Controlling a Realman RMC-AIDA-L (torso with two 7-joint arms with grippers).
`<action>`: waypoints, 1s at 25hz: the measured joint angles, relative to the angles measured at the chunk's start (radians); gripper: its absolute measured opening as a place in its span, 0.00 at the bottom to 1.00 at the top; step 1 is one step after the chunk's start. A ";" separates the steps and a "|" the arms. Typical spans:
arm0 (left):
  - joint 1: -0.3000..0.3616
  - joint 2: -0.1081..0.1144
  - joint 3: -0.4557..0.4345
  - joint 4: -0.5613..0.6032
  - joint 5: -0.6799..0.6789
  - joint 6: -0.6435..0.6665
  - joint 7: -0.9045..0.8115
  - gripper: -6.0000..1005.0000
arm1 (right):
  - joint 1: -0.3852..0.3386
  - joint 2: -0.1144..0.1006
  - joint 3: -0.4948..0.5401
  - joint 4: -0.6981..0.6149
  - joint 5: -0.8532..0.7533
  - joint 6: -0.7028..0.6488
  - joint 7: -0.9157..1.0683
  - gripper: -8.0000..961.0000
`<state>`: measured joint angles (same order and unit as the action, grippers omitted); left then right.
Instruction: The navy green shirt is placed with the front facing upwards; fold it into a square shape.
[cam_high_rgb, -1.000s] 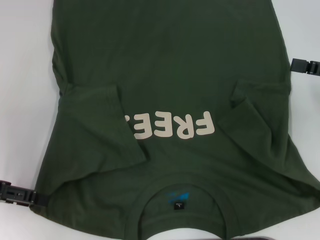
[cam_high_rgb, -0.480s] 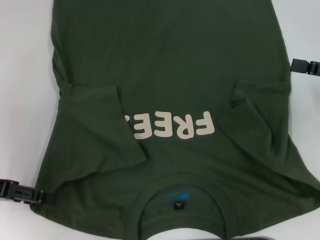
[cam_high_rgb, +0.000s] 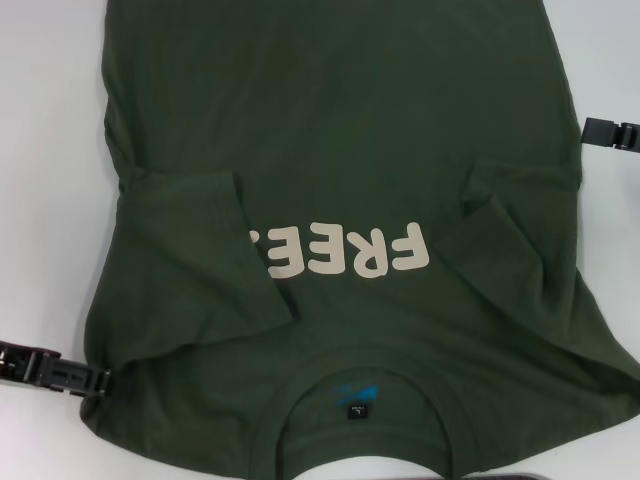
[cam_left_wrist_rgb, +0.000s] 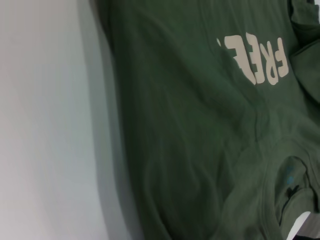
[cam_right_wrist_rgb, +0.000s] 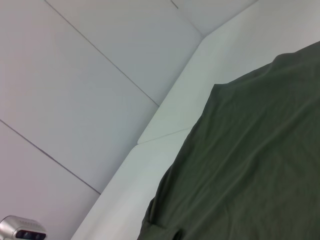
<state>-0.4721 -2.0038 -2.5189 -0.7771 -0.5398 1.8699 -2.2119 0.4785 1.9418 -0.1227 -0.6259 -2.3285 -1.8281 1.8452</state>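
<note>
a plain white table (cam_high_rgb: 40, 150) fills the head view, and the navy green shirt (cam_high_rgb: 340, 130) lies spread across nearly all of it, front up, its collar (cam_high_rgb: 360, 385) at the near edge and the hem end running out of view at the far edge. both short sleeves are folded in over the chest; the left one covers the end of the cream "free!" lettering (cam_high_rgb: 345, 252), so only part of the word shows. a small black and blue neck label (cam_high_rgb: 357, 400) sits inside the collar. the left gripper (cam_high_rgb: 85, 378) lies low on the table at the shirt's left shoulder edge, its tip just at the cloth; whether its fingers are apart or together cannot be told. the right gripper (cam_high_rgb: 600, 132) pokes in from the right border, just beside the shirt's right side edge and clear of the cloth; its state cannot be told either.

the left wrist view shows the shirt (cam_left_wrist_rgb: 200, 140) with the lettering (cam_left_wrist_rgb: 257, 59) and collar, and bare white table (cam_left_wrist_rgb: 45, 125) beside it.

the right wrist view shows a plain stretch of the shirt (cam_right_wrist_rgb: 250, 170) on the table (cam_right_wrist_rgb: 165, 150), with pale wall panels (cam_right_wrist_rgb: 75, 75) behind.
</note>
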 joint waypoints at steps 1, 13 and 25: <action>0.000 0.000 0.000 0.000 0.000 0.000 0.000 0.88 | 0.000 0.000 0.000 0.000 0.000 0.000 0.000 0.73; 0.007 0.025 -0.009 -0.002 0.032 -0.003 -0.010 0.87 | -0.001 -0.002 0.000 -0.001 0.000 0.001 0.000 0.73; 0.009 0.023 -0.004 -0.004 0.055 0.004 -0.024 0.85 | 0.000 -0.002 0.000 0.002 0.002 0.001 -0.002 0.73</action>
<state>-0.4635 -1.9812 -2.5230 -0.7812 -0.4847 1.8736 -2.2361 0.4787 1.9403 -0.1227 -0.6236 -2.3261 -1.8269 1.8429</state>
